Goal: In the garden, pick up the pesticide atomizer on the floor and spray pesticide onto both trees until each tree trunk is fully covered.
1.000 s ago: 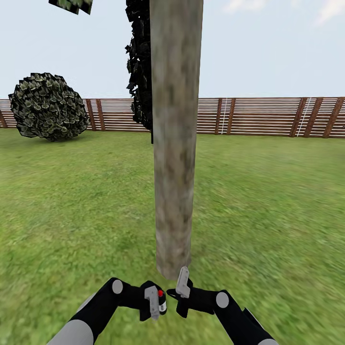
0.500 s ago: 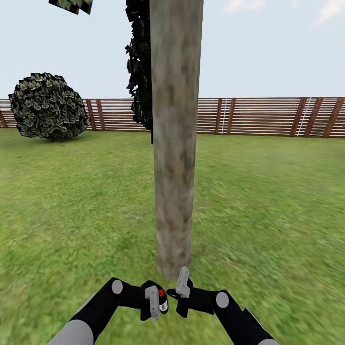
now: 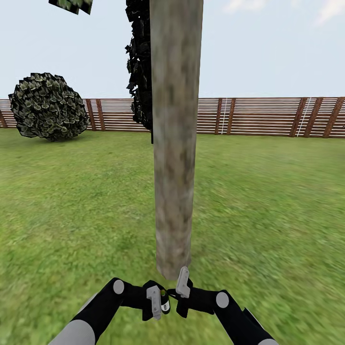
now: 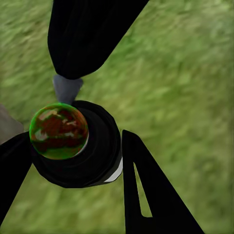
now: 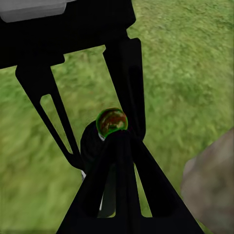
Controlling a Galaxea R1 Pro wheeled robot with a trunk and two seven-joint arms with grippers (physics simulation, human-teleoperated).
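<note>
The tree trunk [image 3: 175, 143], a mottled grey-beige column, rises straight ahead from the grass floor [image 3: 268, 211]; its base also shows in the right wrist view [image 5: 209, 185]. Just in front of its foot, my left gripper [image 3: 155, 299] is shut on the pesticide atomizer [image 3: 164, 302], a small black cylinder with a round green-rimmed cap [image 4: 58, 130]. My right gripper [image 3: 178, 290] is shut, its closed tips [image 5: 119, 141] touching the cap [image 5: 111, 121] from the other side. No white specks show on the trunk.
A round dark shrub [image 3: 47, 106] stands at the far left by the brown slat fence [image 3: 258, 117]. A dark narrow conifer [image 3: 140, 67] rises behind the trunk. Open grass lies on both sides of the trunk.
The red spot on the atomizer's cap now shows greenish, and the left gripper with the atomizer has edged slightly toward the right gripper. The view has not shifted.
</note>
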